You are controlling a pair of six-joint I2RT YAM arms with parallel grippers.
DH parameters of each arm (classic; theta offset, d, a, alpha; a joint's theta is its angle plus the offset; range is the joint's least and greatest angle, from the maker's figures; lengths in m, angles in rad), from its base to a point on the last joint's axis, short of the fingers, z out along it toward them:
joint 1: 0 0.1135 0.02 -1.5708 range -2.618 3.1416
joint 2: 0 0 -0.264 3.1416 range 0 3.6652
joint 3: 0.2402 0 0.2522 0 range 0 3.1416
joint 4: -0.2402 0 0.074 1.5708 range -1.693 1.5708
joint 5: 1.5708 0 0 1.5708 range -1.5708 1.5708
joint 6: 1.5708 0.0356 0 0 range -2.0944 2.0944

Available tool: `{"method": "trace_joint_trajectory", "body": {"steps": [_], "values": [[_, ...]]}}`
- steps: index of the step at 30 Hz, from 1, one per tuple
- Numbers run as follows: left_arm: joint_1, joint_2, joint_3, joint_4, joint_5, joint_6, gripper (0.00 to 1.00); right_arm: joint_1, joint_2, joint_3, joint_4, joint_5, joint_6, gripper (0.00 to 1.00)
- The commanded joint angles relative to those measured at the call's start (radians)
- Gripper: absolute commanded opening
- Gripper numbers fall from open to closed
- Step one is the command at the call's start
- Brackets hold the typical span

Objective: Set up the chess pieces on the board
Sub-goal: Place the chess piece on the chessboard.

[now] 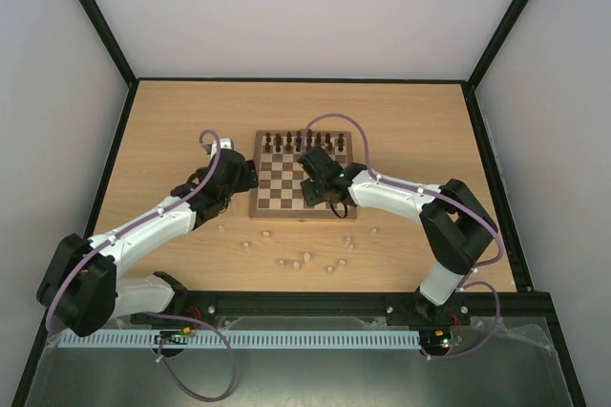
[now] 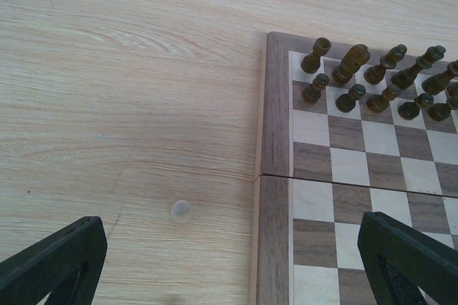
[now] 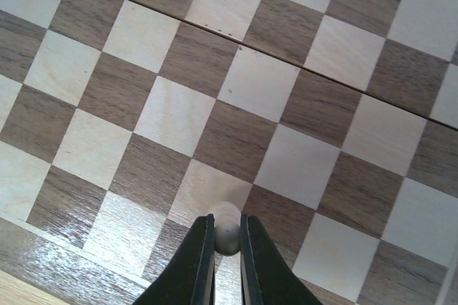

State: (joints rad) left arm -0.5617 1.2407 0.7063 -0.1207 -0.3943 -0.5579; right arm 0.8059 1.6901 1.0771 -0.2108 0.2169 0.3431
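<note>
Right gripper (image 3: 226, 219) is clamping a pale chess piece (image 3: 227, 237) just over the board (image 3: 259, 84) by its near edge; left gripper (image 2: 229, 265) is hanging wide open over its left edge.

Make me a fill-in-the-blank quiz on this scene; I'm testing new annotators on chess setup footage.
1. The right gripper is shut on one ___ chess piece.
2. The left gripper has its jaws standing ___.
3. The dark pieces fill the board's two rows ___ from the arms.
4. The loose chess pieces lie on the ___.
Missing words: pale; open; farthest; table.
</note>
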Motion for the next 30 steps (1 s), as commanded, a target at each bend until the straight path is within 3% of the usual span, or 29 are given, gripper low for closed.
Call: {"method": "trace_joint_trajectory", "body": {"steps": [1, 15, 25, 30], "values": [[0.008, -0.023, 0.022, -0.014, -0.016, -0.003, 0.99, 0.01, 0.021, 0.028, -0.002, -0.034, -0.016, 0.05], [0.01, -0.023, 0.022, -0.014, -0.015, -0.003, 0.99, 0.014, 0.055, 0.041, 0.001, -0.022, -0.017, 0.08], [0.01, -0.02, 0.022, -0.018, -0.029, -0.009, 0.99, 0.013, 0.03, 0.027, 0.011, -0.015, -0.014, 0.27], [0.016, -0.016, 0.022, -0.028, -0.044, -0.019, 0.99, 0.014, -0.022, -0.004, 0.027, 0.005, -0.002, 0.48]]}}
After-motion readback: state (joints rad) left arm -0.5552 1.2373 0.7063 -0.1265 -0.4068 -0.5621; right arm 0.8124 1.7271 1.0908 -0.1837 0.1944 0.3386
